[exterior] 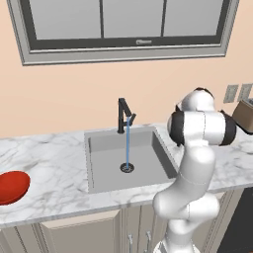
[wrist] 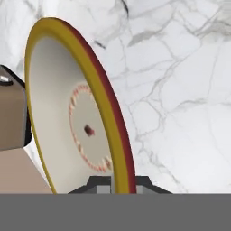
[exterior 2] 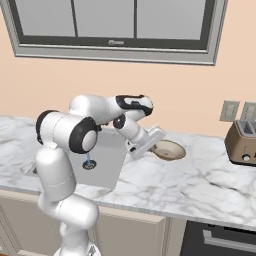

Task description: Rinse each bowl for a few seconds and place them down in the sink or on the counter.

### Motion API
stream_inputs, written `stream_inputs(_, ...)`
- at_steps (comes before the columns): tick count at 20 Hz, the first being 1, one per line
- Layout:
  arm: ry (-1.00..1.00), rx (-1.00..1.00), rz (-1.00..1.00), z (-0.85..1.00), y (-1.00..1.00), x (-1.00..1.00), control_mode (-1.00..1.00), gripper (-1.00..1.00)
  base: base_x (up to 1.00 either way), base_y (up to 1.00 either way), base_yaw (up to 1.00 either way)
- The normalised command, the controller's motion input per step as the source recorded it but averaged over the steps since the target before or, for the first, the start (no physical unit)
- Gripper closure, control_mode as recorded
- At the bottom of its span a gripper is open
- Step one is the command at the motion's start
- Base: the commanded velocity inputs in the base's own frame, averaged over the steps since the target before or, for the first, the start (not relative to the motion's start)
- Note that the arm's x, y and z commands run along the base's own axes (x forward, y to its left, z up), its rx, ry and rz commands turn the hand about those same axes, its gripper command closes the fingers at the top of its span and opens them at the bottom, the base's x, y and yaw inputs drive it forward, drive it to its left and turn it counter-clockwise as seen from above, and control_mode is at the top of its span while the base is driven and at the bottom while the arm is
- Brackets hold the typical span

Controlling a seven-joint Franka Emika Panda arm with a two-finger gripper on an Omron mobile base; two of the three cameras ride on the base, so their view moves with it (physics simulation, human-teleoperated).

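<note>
The beige bowl (exterior 2: 170,149) is at the counter (exterior 2: 165,185) just right of the sink (exterior 2: 109,159). I cannot tell whether it rests on the marble or hangs slightly above it. My gripper (exterior 2: 155,146) is shut on its near rim. In the hand view the bowl (wrist: 67,113) looms large, showing a pale inside and a yellow and red-brown edge. That edge is pinched between my fingertips (wrist: 100,183) at my gripper (wrist: 122,185). The red bowl (exterior: 12,187) lies on the counter (exterior: 59,168) far left of the sink (exterior: 148,165).
Water runs from the black faucet (exterior: 123,114) down to the drain (exterior: 127,167). A toaster (exterior 2: 243,141) stands at the counter's right end below wall outlets (exterior 2: 229,110). A window runs above the sink.
</note>
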Motion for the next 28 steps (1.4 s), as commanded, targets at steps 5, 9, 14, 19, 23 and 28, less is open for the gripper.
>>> stream_inputs(5,0.0,0.03,0.14,0.08,0.31,0.0,-1.0,1.0,0.0,0.0,0.0)
stream_inputs(9,0.0,0.01,0.14,0.04,0.34,0.0,-1.0,1.0,0.0,0.0,0.0)
stream_inputs(14,0.0,0.01,0.14,0.06,0.33,-0.01,-1.0,1.0,0.0,0.0,0.0)
stream_inputs(19,0.0,0.02,0.14,0.02,0.34,-0.03,-1.0,1.0,0.0,0.0,0.0)
stream_inputs(23,0.0,0.03,0.15,0.01,0.3,-0.01,-1.0,1.0,0.0,0.0,0.0)
stream_inputs(28,0.0,0.03,0.14,0.0,0.32,-0.01,-1.0,1.0,0.0,0.0,0.0)
